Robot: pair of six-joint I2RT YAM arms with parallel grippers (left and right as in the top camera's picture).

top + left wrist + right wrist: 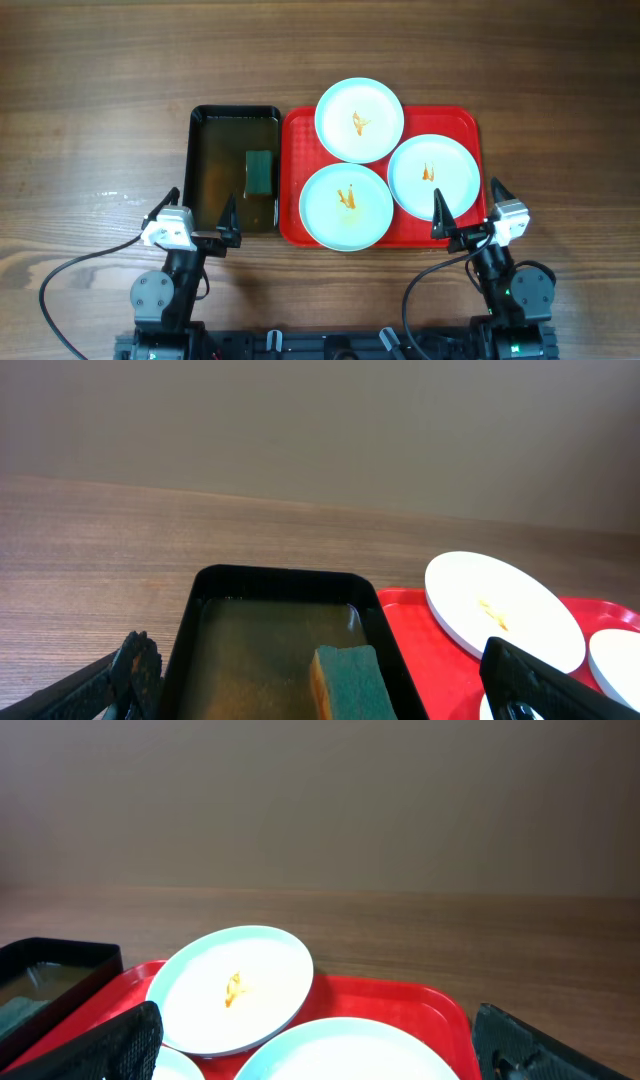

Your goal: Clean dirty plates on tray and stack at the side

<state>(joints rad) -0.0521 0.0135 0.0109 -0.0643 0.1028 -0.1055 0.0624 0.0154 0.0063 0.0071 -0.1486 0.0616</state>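
Three pale plates with orange smears lie on the red tray [465, 125]: a far plate [359, 120], a front-left plate [346, 206] and a right plate [433, 176]. The far plate overlaps the tray's back rim. My left gripper [202, 205] is open and empty at the near end of the black tub. My right gripper [468, 205] is open and empty at the tray's near right corner. The left wrist view shows the far plate [503, 606] and the tray [430, 660]. The right wrist view shows the far plate [232, 988], the right plate [350, 1055] and the tray [400, 1000].
A black tub [197, 170] of brownish water stands left of the tray, with a green sponge [260, 171] in it. It also shows in the left wrist view [190, 630] with the sponge [350, 678]. Bare wooden table surrounds both. Cables trail by the arm bases.
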